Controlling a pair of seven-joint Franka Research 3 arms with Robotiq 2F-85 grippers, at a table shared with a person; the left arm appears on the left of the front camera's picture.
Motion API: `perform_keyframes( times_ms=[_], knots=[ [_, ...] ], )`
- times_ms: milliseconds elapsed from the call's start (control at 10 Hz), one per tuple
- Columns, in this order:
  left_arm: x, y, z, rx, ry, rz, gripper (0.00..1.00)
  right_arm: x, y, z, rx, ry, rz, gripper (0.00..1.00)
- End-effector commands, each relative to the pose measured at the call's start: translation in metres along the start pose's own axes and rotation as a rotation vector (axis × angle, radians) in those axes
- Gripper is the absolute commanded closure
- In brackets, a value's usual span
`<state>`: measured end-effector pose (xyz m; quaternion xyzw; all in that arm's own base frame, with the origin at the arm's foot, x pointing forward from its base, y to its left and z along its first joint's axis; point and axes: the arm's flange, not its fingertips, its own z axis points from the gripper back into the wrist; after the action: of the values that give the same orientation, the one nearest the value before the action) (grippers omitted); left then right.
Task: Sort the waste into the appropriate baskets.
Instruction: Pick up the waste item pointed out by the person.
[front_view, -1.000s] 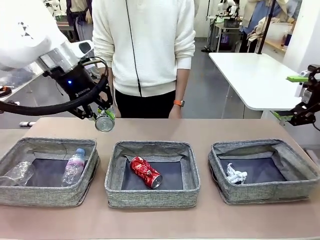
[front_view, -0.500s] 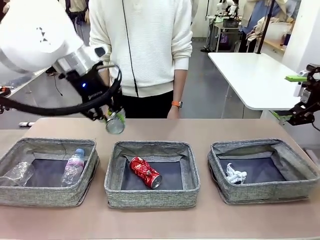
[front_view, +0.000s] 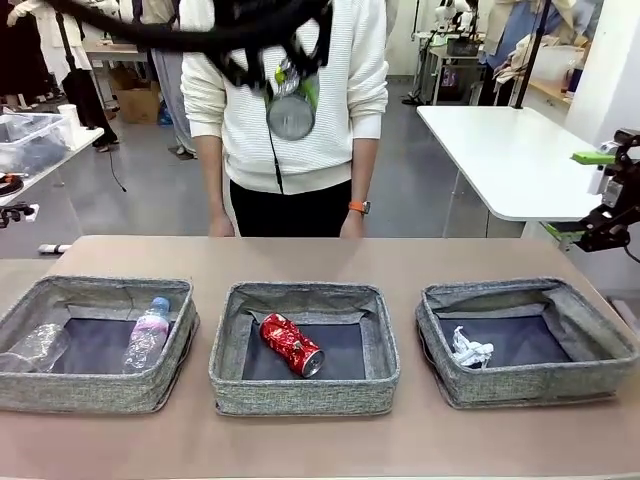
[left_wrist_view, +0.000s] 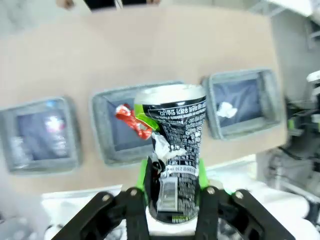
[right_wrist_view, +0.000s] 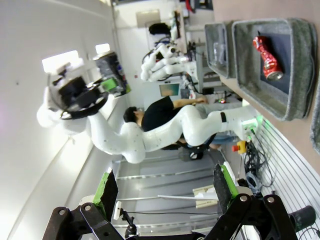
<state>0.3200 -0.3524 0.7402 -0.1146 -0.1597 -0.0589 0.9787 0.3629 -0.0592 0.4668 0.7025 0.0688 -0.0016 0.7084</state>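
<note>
A: Where's the dark printed can (front_view: 291, 108) relative to the middle basket (front_view: 305, 398)?

B: High above it and slightly to its left, in front of the person's white sweater (front_view: 300, 90). The left gripper (left_wrist_view: 173, 187) has its green pads clamped on the can's sides; in the left wrist view the can's silver end points down toward that basket.

A: What lies in the middle basket itself?

B: A dented red drink can (front_view: 292, 344), on its side on the dark lining.

A: And left of it?

B: Another grey basket (front_view: 90, 392) holding a blue-capped clear bottle (front_view: 147, 334) and a second clear bottle (front_view: 36, 347) farther left.

A: Right of it?

B: The third basket (front_view: 530, 385), with a small white paper wad (front_view: 470, 350) inside.

A: The right gripper (right_wrist_view: 165, 190)?

B: Beyond the right basket, off the table's edge, jaws spread wide apart, nothing between them.
</note>
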Motion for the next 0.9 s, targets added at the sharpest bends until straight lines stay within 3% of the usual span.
perform_keyframes(
  times_ms=[0, 300, 600, 700, 800],
  knots=[
    [0.054, -0.044, 0.004, 0.186, 0.050, -0.006, 0.59, -0.001, 0.001, -0.002, -0.002, -0.006, 0.007, 0.00],
    [0.066, -0.077, 0.014, 0.185, 0.097, -0.070, 0.59, -0.001, 0.001, -0.002, -0.002, -0.006, 0.007, 0.00],
    [0.073, -0.070, 0.000, 0.237, 0.127, -0.013, 0.59, -0.001, 0.001, -0.002, -0.002, -0.006, 0.007, 0.00],
    [0.051, -0.063, -0.012, 0.204, 0.118, -0.086, 0.59, -0.001, 0.001, -0.002, -0.002, -0.006, 0.007, 0.00],
    [0.051, -0.063, -0.012, 0.204, 0.118, -0.086, 0.59, -0.001, 0.001, -0.002, -0.002, -0.006, 0.007, 0.00]
  ],
)
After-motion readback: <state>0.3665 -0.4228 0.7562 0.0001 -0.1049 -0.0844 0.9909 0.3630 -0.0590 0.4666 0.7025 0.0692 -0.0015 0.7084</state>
